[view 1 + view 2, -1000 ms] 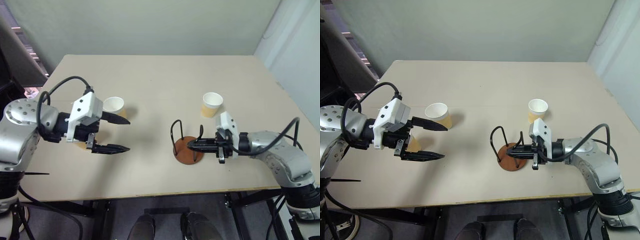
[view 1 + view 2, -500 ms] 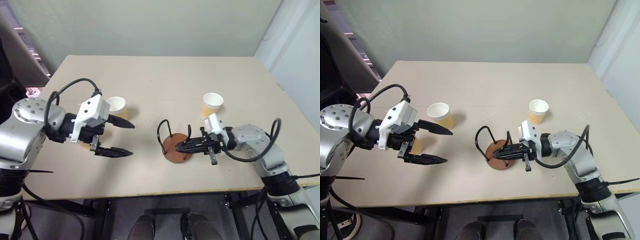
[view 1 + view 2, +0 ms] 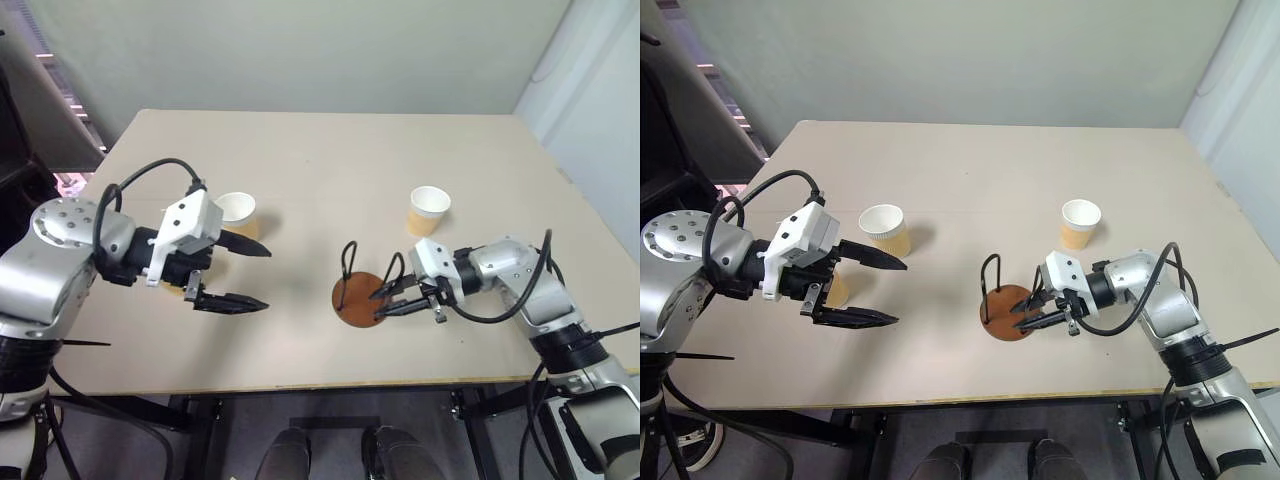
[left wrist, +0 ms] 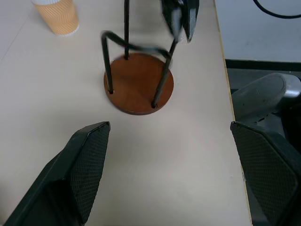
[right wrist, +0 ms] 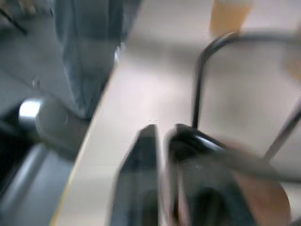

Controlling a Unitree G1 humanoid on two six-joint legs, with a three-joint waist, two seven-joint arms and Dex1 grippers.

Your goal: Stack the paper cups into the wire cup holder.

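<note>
The holder [image 3: 362, 292] stands empty near the front middle of the desk [image 3: 320, 160], its wire loops upright. The right gripper [image 3: 384, 303] reaches in at the holder from its 3 o'clock side, fingertips over the disc base and among the wires; its jaws stand slightly parted, and whether they pinch a wire I cannot tell. The left gripper [image 3: 246, 275] hovers well to the holder's 9 o'clock, spread wide and holding nothing.

Three cups remain outside the holder. One cup [image 3: 428, 211] stands upright at about 1 o'clock from the holder. A second cup [image 3: 236, 214] stands at about 10 o'clock, just behind the left gripper's upper finger. A third cup [image 3: 837, 288] is mostly hidden under the left gripper.

The step in hand looks like placing or steadying the holder, with no cup stacked yet. Next, the right gripper should back clear of the wires without tipping them, then a gripper should close on a cup's wall and lower it between the loops.
</note>
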